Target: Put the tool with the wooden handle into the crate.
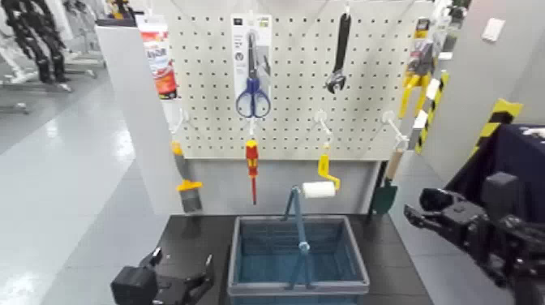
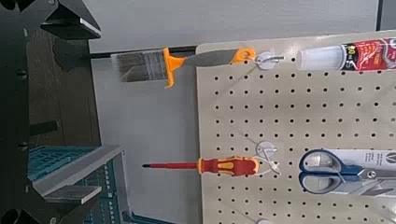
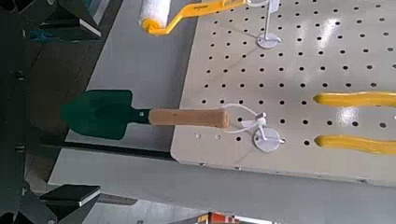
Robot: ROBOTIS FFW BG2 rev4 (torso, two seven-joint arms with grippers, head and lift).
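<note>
The tool with the wooden handle [image 1: 388, 182], a trowel with a dark green blade, hangs from a hook at the pegboard's lower right. In the right wrist view the trowel [image 3: 149, 114] hangs straight ahead, apart from the fingers [image 3: 70, 194]. My right gripper [image 1: 420, 207] hovers just right of it at blade height, open and holding nothing. The crate [image 1: 235, 251], blue-grey with an upright blue hoop handle, stands on the table below the board. My left gripper [image 1: 180, 264] rests low at the crate's left, open, and its fingers [image 2: 67, 193] hold nothing.
The pegboard [image 1: 292, 122] also carries blue scissors [image 1: 253, 97], a black wrench [image 1: 339, 53], a red-and-yellow screwdriver [image 1: 252, 162], a yellow-handled paint roller [image 1: 323, 182], a brush [image 1: 186, 191] and yellow pliers [image 1: 414, 81]. A black table [image 1: 195, 235] holds the crate.
</note>
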